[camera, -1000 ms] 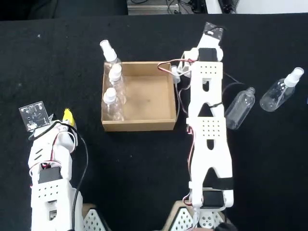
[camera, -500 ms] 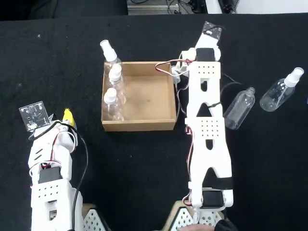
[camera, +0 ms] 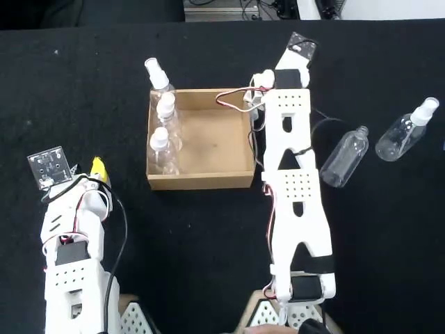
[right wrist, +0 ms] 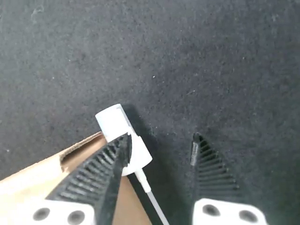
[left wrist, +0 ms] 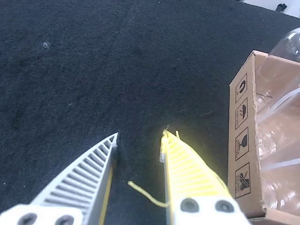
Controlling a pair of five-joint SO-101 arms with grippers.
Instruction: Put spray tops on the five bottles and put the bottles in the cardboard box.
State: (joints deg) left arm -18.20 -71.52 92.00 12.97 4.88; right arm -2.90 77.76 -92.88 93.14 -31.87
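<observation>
Okay, my right gripper (right wrist: pixel 161 137) has swung left toward the cardboard box (camera: pixel 200 182) corner, jaws apart beside the spray top (right wrist: pixel 114 121); left gripper (left wrist: pixel 139 137) gapes too.

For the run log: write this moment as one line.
right gripper: open, at loose spray top by cardboard box corner | left gripper: open, beside box | uncapped bottle: lying outside box
</observation>
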